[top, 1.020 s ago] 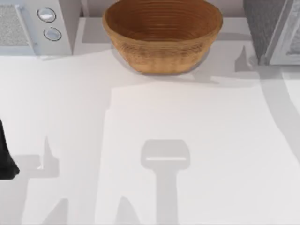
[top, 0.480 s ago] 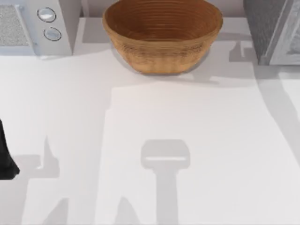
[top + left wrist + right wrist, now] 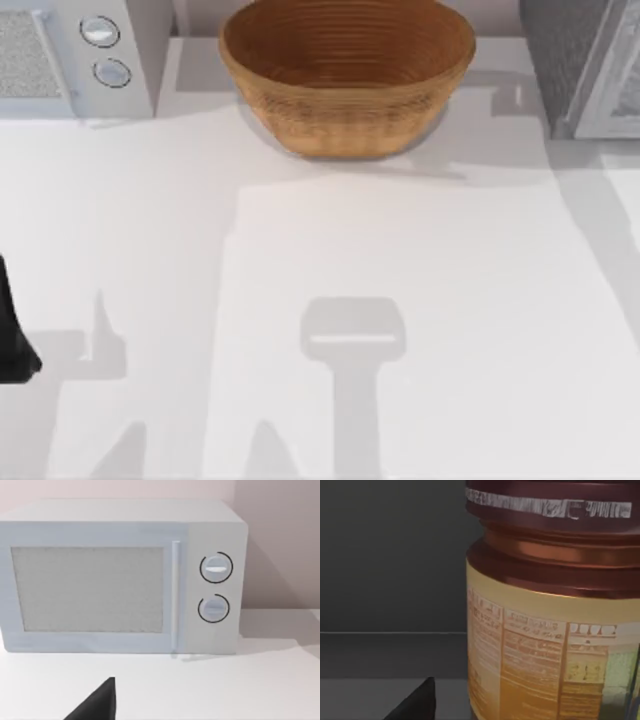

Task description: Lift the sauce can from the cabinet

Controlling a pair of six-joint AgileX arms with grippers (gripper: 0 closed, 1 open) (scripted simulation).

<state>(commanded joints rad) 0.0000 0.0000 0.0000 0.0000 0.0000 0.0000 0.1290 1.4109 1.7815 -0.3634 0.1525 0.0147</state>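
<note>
Maroon-banded sauce can (image 3: 550,615) looms before your right gripper; jaw state indeterminate, lift not yet evident.

The top view looks straight down on the white table (image 3: 330,250). The left wrist view faces the microwave (image 3: 120,575) at the far left, also in the top view. The right wrist view sits very near the sauce can (image 3: 550,615).
</note>
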